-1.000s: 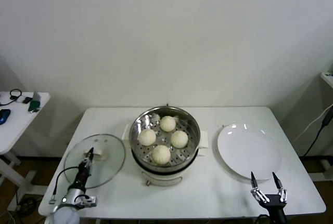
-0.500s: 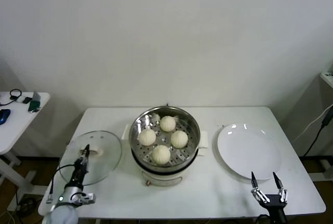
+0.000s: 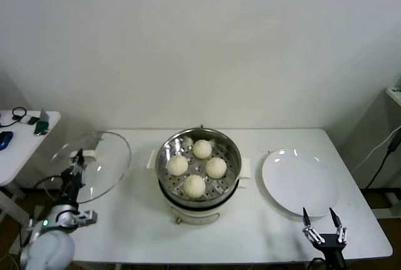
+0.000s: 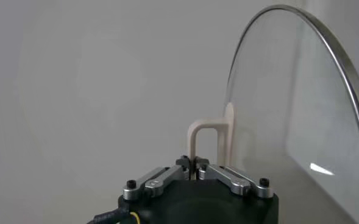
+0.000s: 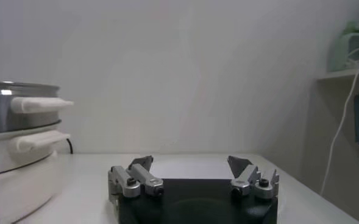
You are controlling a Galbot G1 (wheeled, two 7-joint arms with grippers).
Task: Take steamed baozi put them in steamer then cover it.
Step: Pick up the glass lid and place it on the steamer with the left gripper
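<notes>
White table (image 3: pixel 263 232) – no legible writing – left gripper (image 3: pixel 79 155) grips cover (image 3: pixel 100 163).

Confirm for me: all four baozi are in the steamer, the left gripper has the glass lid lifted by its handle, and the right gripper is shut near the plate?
Not quite: the right gripper is open, as the right wrist view shows. The rest stands: four baozi sit in the steamer, the left gripper holds the lid by its handle, and the right gripper is near the plate.

place: lab | cue: bare white wall (image 3: pixel 200 44), white table (image 3: pixel 263 232)
</notes>
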